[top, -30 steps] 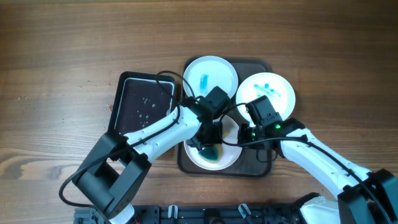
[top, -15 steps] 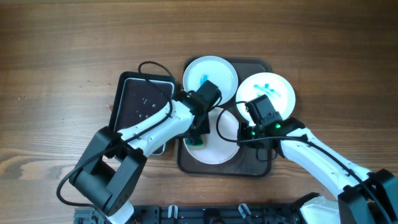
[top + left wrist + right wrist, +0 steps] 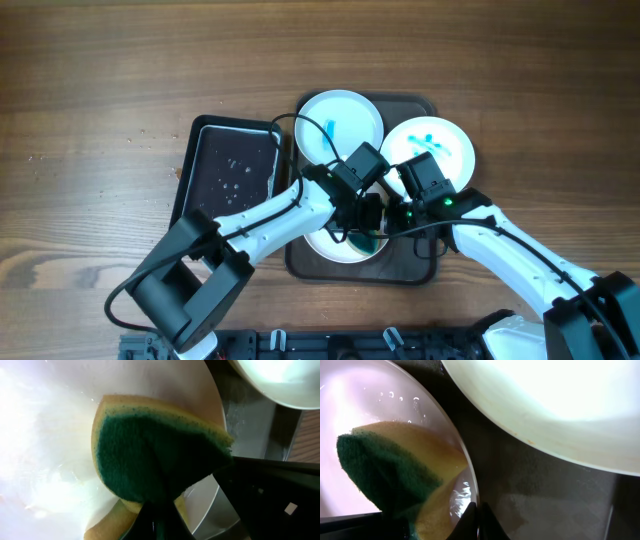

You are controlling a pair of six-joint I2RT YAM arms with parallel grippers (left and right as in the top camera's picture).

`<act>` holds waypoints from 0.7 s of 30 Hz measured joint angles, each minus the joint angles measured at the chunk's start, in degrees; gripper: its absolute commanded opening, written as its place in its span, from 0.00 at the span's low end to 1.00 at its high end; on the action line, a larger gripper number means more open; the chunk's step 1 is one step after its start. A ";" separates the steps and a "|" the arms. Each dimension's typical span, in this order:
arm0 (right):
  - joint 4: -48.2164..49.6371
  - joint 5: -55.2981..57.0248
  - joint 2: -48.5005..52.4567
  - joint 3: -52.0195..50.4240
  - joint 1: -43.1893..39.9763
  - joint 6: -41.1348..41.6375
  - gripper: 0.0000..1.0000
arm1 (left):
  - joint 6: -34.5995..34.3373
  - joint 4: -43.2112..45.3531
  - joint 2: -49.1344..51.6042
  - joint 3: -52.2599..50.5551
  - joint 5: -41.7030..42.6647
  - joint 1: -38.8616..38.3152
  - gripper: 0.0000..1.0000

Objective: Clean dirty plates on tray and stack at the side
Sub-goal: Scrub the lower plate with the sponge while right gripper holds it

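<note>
- Scrubbing pose: L fingers (image 3: pixel 156 521) pinch green-yellow sponge (image 3: pixel 150 455), green side up, pressed on front plate (image 3: pixel 50 435) near its R rim.
- R fingers (image 3: pixel 478 516) pressed together on that plate's rim, just beside sponge.
- Front plate lies in brown tray (image 3: pixel 425 268) on worktop (image 3: pixel 100 100); surface looks wet.
- Rear plate (image 3: pixel 338 120) & right plate (image 3: pixel 430 145), both w/ blue smears, also on tray; right plate overhangs tray's R edge.
- Black tray (image 3: pixel 225 170) just L of brown tray.

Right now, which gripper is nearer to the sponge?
Left. The left gripper is shut on the sponge; the right gripper pinches the front plate at its rim, beside it.
</note>
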 measured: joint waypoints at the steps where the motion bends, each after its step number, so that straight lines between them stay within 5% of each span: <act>1: 0.00 0.00 0.00 0.00 0.00 0.00 0.04 | -0.02 -0.09 0.11 0.00 0.00 0.00 0.04; 21: -0.59 -1.70 0.00 0.02 0.17 -0.02 0.04 | -8.61 -22.01 0.35 2.95 -25.64 2.71 0.04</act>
